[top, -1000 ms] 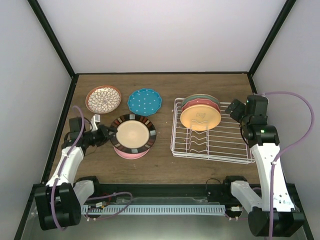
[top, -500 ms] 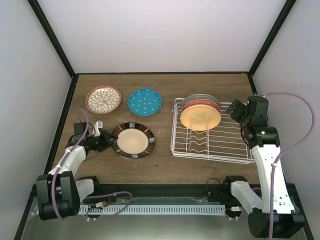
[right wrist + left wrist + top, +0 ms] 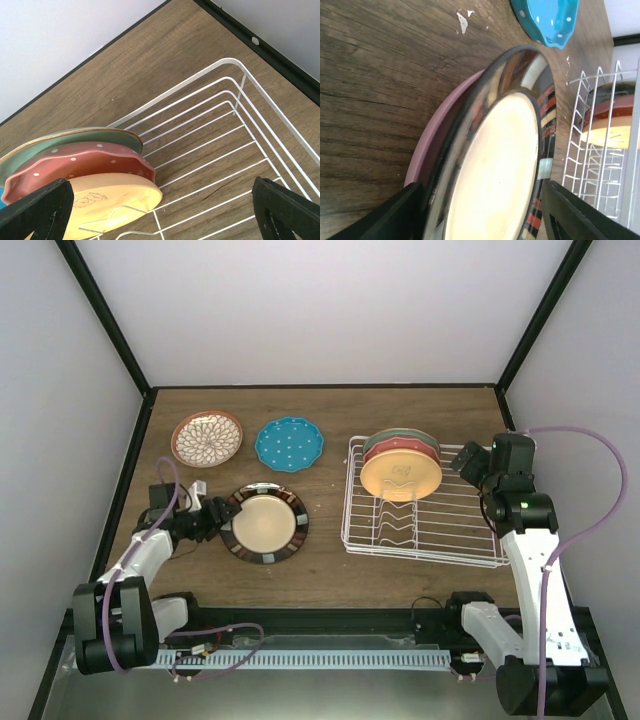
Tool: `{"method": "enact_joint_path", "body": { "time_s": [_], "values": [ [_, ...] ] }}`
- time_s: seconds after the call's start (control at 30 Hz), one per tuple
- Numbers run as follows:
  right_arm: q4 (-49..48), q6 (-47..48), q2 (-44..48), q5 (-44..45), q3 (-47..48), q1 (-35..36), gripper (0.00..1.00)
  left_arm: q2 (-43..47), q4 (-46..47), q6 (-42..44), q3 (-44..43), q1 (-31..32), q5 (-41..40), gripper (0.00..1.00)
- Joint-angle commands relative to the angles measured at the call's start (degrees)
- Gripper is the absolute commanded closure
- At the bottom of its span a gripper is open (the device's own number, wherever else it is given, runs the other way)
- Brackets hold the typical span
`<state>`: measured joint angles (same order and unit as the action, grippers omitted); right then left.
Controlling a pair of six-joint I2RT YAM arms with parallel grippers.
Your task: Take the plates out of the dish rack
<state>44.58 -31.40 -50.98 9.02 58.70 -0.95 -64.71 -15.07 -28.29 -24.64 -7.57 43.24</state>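
Well left of the dish rack [image 3: 455,522], the petal-patterned plate [image 3: 207,438] lies flat and face up toward the far side of the bench [image 3: 330,410]. Nearer the front, the left end effector [image 3: 207,521] points toward the rack. Its fingers [image 3: 390,217] stand either side of the left rim of the tan dark-rimmed plate [image 3: 265,524]; I cannot tell whether they press on it. That plate lies face up on the plain pink plate [image 3: 426,145], which rests on the bench. The teal dotted plate [image 3: 289,443] lies flat, just left of the rack's far corner.

The rack's longer side runs across the bench. It holds three plates on edge at its far end, faces toward the near edge: a yellow plate [image 3: 400,476] in front, the red-pink dotted plate [image 3: 80,160] behind it and the pale green plate [image 3: 70,140] rearmost.

By the rack's far right corner hangs the right end effector [image 3: 467,458], jaws spread wide and empty.
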Motion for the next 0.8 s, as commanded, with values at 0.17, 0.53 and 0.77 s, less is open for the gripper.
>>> {"method": "enact_joint_path", "body": {
  "time_s": [0.17,0.53,0.77],
  "values": [
    [-0.17,-0.95,0.36,0.25,-0.23,-0.27,0.00,-2.08,2.31,0.34,-3.95,0.19,-1.24,0.00],
    [-0.87,-0.77,0.33,0.38,-0.29,-0.28,0.00,-10.67,-3.21,2.24,-20.34,0.10,-10.95,0.00],
    [-0.43,-0.47,0.99,1.26,-0.07,-0.25,0.00,-12.22,-6.76,4.49,-17.85,0.62,-10.67,0.00]
  ]
}}
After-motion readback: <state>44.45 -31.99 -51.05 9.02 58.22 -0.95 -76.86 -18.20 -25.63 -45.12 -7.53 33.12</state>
